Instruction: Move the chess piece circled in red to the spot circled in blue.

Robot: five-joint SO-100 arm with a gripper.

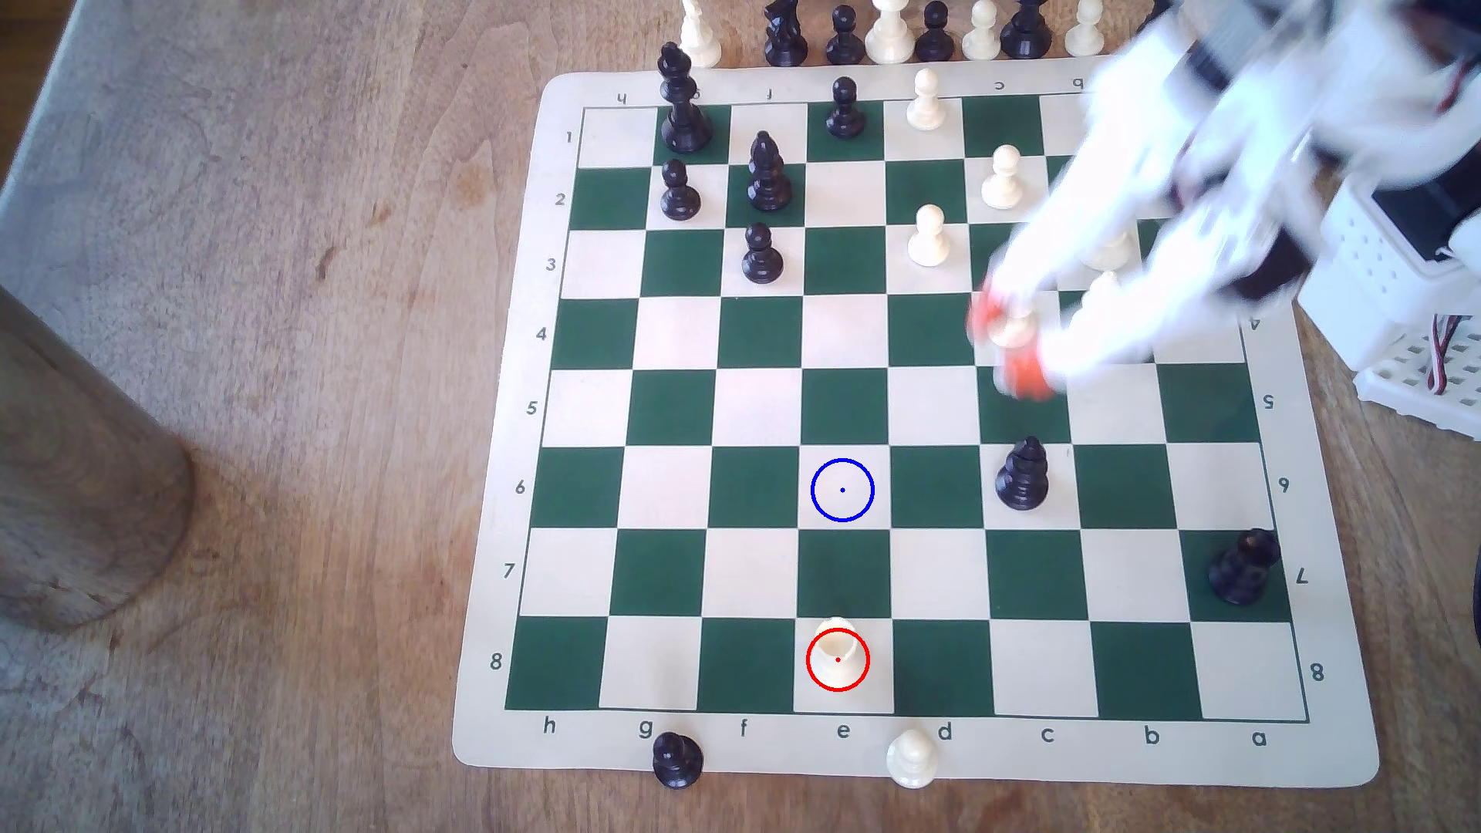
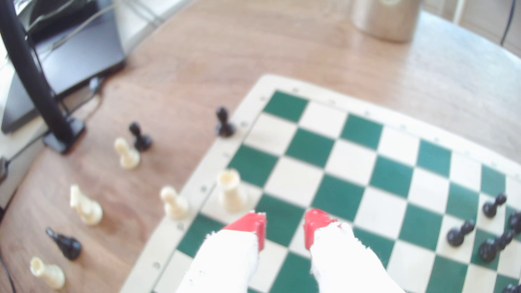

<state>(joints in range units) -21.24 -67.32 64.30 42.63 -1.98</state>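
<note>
We are finding the gripper [image 2: 284,229] hanging spread and empty over the chessboard [image 1: 1330,769] — the chess piece [image 1: 837,653] is sitting on its red-ringed edge square, two squares from the spot [image 1: 842,489].

Cream pc [image 1: 837,650] upright, red-ringed sq e8 – blue-ringed spot [image 1: 842,489] e6 bare
</note>
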